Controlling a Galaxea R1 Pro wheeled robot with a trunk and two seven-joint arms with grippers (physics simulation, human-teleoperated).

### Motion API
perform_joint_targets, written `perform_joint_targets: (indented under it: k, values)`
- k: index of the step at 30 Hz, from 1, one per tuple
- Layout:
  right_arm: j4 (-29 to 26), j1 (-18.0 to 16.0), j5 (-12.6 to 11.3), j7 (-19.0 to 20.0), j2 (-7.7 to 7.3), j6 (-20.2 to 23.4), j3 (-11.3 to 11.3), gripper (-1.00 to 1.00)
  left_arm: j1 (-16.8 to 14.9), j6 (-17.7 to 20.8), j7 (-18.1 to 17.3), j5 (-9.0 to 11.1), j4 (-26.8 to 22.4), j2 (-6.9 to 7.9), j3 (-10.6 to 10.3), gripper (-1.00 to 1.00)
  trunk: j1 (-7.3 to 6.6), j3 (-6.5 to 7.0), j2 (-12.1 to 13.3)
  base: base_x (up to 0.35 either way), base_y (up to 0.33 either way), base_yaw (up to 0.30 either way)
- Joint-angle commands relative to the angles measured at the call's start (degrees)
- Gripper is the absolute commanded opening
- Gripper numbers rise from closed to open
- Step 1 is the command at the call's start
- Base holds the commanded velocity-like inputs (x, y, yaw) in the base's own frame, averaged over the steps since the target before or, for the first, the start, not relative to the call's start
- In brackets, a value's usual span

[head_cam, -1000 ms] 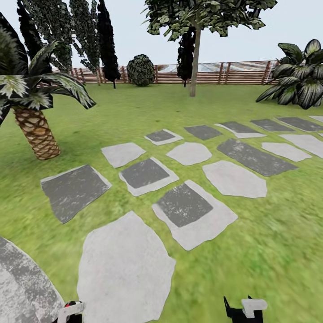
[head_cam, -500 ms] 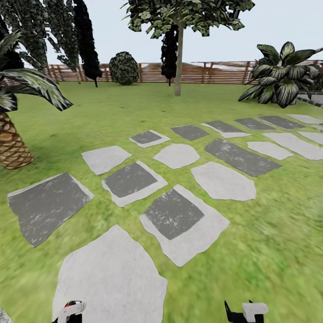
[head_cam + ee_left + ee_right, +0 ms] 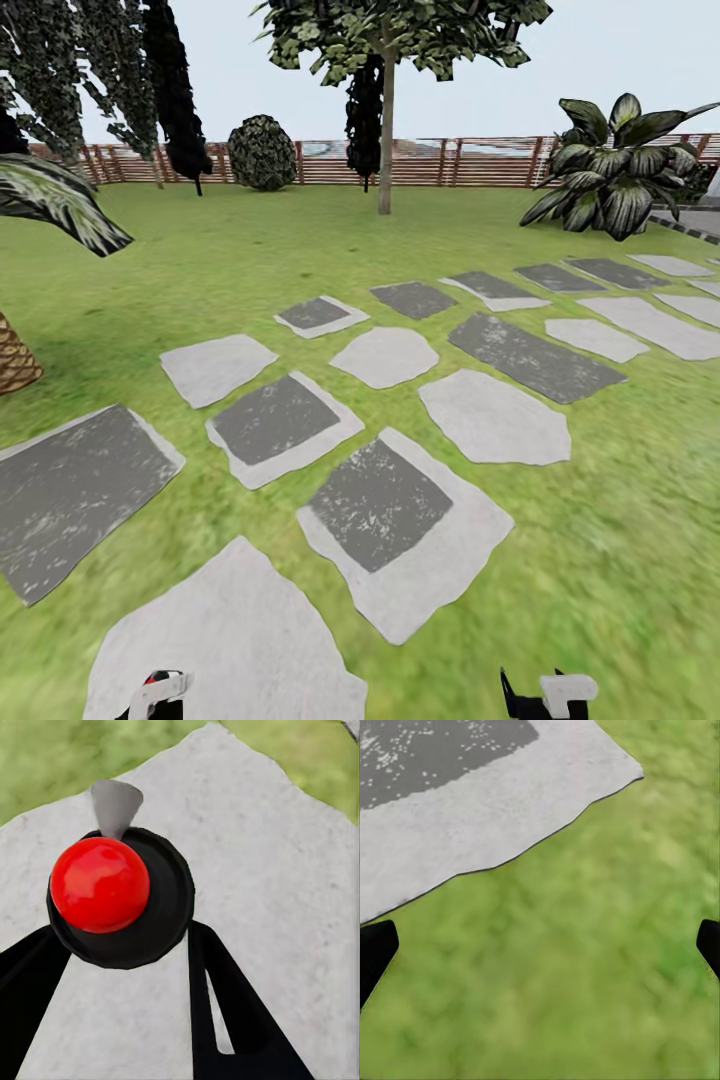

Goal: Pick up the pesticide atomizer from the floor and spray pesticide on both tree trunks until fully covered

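Red-topped dark round pesticide atomizer (image 3: 120,896) clamped between the left end effector's (image 3: 124,945) 2 black fingers (image 3: 225,1005), over pale stone paving slab (image 3: 270,870), right end effector (image 3: 540,945) spread wide, grasping nothing, above green lawn (image 3: 585,975)

Head cam: high, facing fwd and down over lawn (image 3: 230,290), stepping stones (image 3: 400,520) mid-frame, fence (image 3: 450,165) across top.
L wrist cam: close, looking down along fingers (image 3: 225,1005) onto pale stone (image 3: 285,870).
R wrist cam: close, looking down on grass, stone edge (image 3: 495,817) upper left; shared w/ head view.
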Motion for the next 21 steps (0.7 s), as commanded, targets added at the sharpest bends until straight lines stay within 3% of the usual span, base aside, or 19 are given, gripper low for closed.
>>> perform_joint_targets:
  k: [1, 21]
  values:
    - [0.04, -0.03, 0.00, -0.02, 0.00, -0.17, 0.01, 1.00, -0.05, -0.17, -0.19, 0.08, 0.05, -0.01, 0.18, -1.00, 0.03, -0.05, -0.02, 0.337, 0.000, 0.000]
    - [0.04, -0.03, 0.18, 0.15, 0.00, -0.17, 0.09, 1.00, -0.05, -0.19, -0.19, 0.08, 0.05, 0.00, 0.18, -1.00, 0.03, -0.05, -0.02, 0.337, 0.000, 0.000]
